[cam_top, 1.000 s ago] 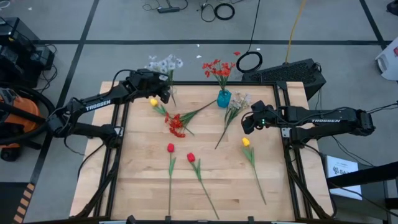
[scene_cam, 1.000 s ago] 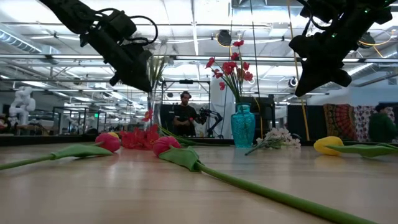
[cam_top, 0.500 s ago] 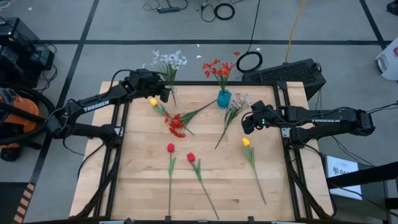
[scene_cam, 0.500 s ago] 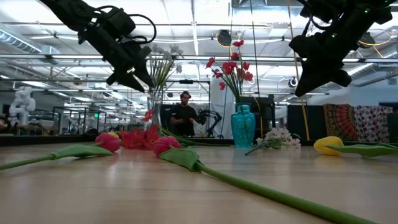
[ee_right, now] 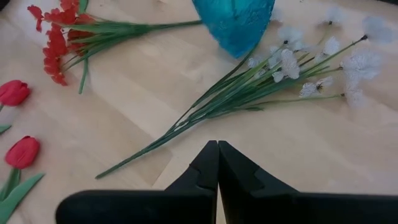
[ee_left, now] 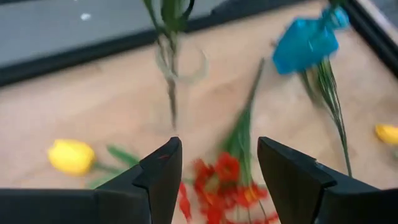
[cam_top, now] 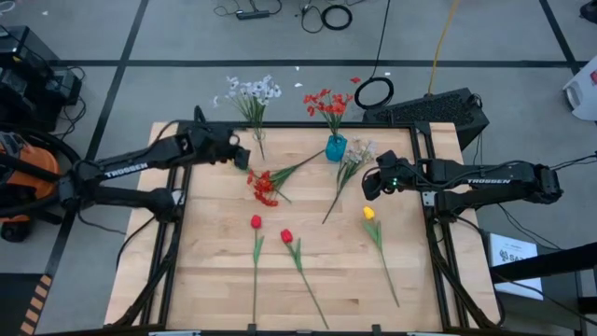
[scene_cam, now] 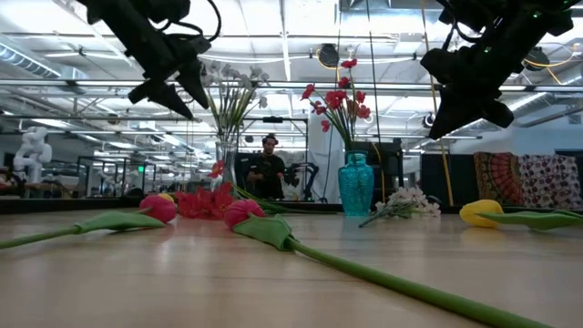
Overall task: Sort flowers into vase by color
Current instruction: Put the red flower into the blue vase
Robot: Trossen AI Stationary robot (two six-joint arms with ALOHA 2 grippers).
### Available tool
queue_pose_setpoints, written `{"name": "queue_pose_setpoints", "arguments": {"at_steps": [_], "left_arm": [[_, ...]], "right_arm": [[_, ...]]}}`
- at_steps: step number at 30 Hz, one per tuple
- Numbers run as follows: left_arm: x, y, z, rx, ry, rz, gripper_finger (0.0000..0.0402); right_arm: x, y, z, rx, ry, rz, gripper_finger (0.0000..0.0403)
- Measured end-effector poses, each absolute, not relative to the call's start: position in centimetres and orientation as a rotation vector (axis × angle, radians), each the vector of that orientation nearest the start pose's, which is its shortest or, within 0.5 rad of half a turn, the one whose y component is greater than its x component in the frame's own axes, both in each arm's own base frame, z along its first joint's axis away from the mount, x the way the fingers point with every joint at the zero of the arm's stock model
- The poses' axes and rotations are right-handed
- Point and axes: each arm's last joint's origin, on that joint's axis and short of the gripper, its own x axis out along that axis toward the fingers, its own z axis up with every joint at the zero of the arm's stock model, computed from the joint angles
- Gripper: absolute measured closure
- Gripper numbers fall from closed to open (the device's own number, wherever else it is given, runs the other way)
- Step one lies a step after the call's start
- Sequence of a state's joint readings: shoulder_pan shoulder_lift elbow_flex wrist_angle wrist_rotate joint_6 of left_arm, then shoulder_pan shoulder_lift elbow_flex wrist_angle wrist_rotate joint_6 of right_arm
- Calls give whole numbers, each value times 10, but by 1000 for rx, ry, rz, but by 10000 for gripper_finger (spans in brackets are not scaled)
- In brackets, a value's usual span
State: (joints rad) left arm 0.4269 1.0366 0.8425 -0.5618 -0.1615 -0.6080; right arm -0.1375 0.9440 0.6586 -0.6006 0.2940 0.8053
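An orange vacuum (cam_top: 20,177) stands left of the table; a person (scene_cam: 270,169) waits behind.

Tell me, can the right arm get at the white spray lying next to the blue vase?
Probably yes. The right gripper, shut, hovers just beside the white spray, whose stem lies on bare wood. The blue vase stands close to the blossoms, so the stem end looks freer.

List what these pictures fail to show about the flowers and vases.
- Clear vase: blurred in the left wrist view, nearly invisible from above; its water level, if any, cannot be told.
- Yellow tulip near the left end effector: covered by the arm in the high view.
- Blue vase: cut off by the right wrist picture's edge.
- White spray: too small and low in the low view to count blossoms.
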Motion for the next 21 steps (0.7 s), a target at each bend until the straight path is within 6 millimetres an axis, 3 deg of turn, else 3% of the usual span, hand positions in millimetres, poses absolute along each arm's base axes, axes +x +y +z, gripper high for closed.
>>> {"name": "queue_pose_setpoints", "arguments": {"at_steps": [10, 17, 21], "left_arm": [[205, 21, 262, -756, 642, 784, 187], [198, -11, 240, -760, 775, 744, 187], [192, -22, 222, -738, 837, 709, 187]], "right_arm": [[192, -14, 225, 664, 741, -559, 403], [221, 20, 210, 708, 765, -431, 403], [242, 44, 215, 705, 822, -399, 403]]}}
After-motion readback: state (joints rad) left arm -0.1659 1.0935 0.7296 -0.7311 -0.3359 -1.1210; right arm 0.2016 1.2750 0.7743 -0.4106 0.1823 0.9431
